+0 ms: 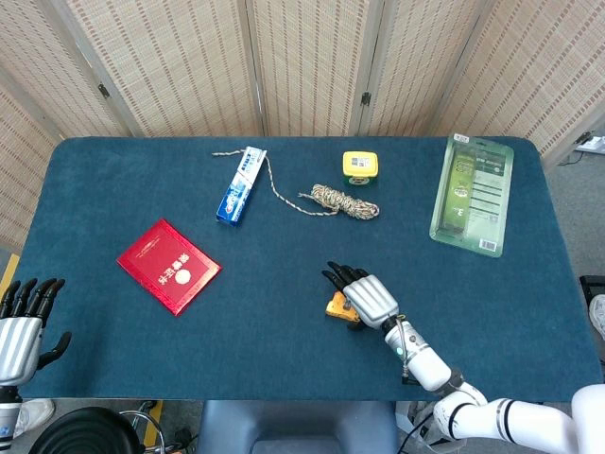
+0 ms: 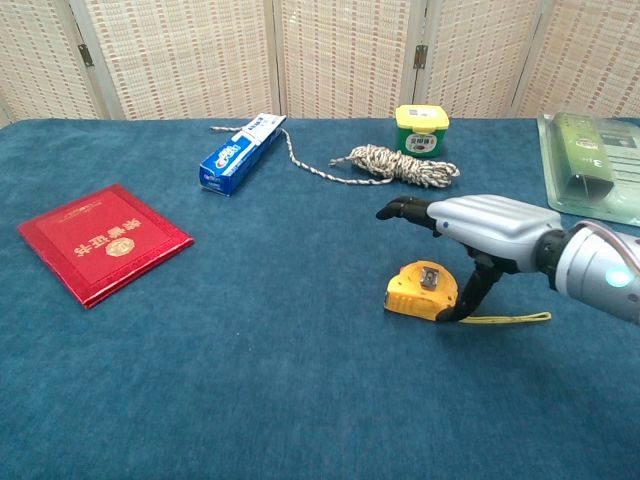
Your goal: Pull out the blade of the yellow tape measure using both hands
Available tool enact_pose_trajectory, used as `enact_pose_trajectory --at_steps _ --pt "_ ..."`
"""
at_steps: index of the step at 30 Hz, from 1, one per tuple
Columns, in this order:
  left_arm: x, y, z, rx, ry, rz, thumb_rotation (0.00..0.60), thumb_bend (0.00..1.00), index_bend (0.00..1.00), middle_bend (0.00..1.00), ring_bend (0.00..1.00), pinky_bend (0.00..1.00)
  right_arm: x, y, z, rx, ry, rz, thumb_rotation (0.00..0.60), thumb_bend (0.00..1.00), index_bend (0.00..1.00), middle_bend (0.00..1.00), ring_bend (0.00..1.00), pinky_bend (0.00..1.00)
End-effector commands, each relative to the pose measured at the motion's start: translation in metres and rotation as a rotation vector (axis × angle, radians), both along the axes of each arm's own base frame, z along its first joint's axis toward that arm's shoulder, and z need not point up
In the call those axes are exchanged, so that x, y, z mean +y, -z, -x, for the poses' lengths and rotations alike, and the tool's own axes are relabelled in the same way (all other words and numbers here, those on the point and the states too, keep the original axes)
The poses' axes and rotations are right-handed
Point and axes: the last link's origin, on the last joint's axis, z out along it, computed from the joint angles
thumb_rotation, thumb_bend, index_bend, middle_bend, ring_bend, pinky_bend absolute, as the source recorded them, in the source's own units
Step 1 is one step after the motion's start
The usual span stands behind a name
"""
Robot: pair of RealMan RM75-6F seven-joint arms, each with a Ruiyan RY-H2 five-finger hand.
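Tape measure (image 2: 421, 290), yellow, lies on the blue counter (image 1: 284, 331) at lower centre of the head view, a thin yellow strap trailing to the right of it in the chest view. Right hand (image 1: 364, 295) hovers over the tape measure, palm down, fingers stretched toward upper left and spread apart, holding nothing; in the chest view the thumb (image 2: 468, 297) points down to the counter just right of the case, touching or nearly touching it, cannot tell which. Left hand (image 1: 21, 326) sits at the lower left edge of the head view, over the counter's corner, fingers straight up and apart, holding nothing. Red booklet (image 1: 168, 266) lies at left centre of the head view. Toothpaste box (image 1: 241, 184), blue and white, lies at upper centre-left, with a coiled rope (image 1: 339, 201) just right of it, one loose end running up past the box. Small yellow-lidded container (image 1: 359, 165) stands above the rope coil. Green blister pack (image 1: 473, 194) lies at upper right of the head view, well apart from the rest.
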Motion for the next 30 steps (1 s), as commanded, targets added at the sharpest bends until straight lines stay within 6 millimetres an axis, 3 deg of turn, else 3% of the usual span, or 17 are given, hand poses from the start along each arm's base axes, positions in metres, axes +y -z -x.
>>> enact_pose_trajectory --at_steps 1,11,16,23,30 --pt "0.000 0.000 0.001 0.000 -0.001 0.000 0.600 0.34 0.12 0.15 0.09 0.02 -0.007 0.007 -0.002 0.017 0.000 0.003 0.600 0.15 0.00 0.03 0.11 0.20" --pt "0.001 0.001 0.004 -0.002 -0.008 0.003 0.600 0.34 0.12 0.15 0.09 0.02 -0.022 0.003 0.008 0.054 0.033 0.045 0.600 0.15 0.00 0.04 0.12 0.20" --pt "0.001 0.001 0.004 -0.001 -0.008 0.003 0.600 0.34 0.13 0.15 0.09 0.02 -0.021 0.001 0.007 0.052 0.039 0.013 0.600 0.15 0.00 0.11 0.15 0.20" --pt "0.000 0.001 0.003 -0.001 -0.005 0.000 0.600 0.34 0.13 0.15 0.09 0.02 -0.021 0.008 0.004 0.077 0.024 -0.004 0.600 0.15 0.15 0.24 0.22 0.20" --pt "-0.001 -0.001 0.003 -0.002 -0.005 -0.006 0.600 0.34 0.13 0.15 0.09 0.02 -0.022 0.009 0.005 0.083 0.027 0.005 0.600 0.15 0.24 0.29 0.26 0.21"
